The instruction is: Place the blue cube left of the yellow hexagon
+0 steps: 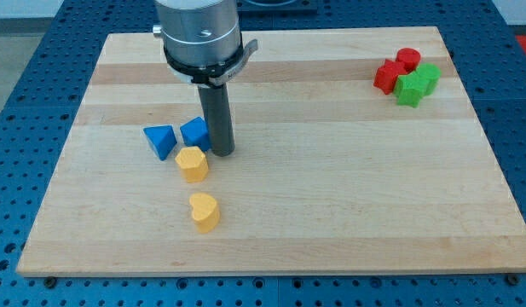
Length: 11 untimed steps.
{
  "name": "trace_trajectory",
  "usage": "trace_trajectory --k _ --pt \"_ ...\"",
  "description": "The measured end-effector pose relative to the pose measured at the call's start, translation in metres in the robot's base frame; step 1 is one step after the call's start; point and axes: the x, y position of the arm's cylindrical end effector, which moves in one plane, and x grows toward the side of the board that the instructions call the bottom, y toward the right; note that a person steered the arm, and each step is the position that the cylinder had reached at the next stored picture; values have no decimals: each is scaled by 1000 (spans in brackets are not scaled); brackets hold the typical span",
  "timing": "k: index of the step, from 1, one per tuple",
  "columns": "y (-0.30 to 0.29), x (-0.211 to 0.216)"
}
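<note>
The blue cube (193, 132) sits left of centre on the wooden board (331, 188). The yellow hexagon (192, 164) lies just below it, nearly touching. My tip (222, 152) is at the cube's right side, touching or almost touching it, and just up and right of the hexagon. The dark rod rises from the tip to the arm's silver flange at the view's top.
A blue triangular block (160, 140) lies just left of the cube. A yellow heart-shaped block (204, 211) lies below the hexagon. At the top right, two red blocks (388, 76) (407, 59) and two green blocks (409, 89) (429, 75) are clustered.
</note>
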Motion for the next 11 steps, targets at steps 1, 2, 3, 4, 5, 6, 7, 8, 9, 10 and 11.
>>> trace_trajectory --k 1,2,3,4,5,6,7,8,9,10,11 --pt "-5 26" --pt "27 16" --pt "27 13" --pt "6 -30" --pt "-13 -47" --pt "-14 -47" --pt "-23 -21" --pt "-23 -17" --pt "-35 -13" --pt "-54 -6" --pt "-63 2"
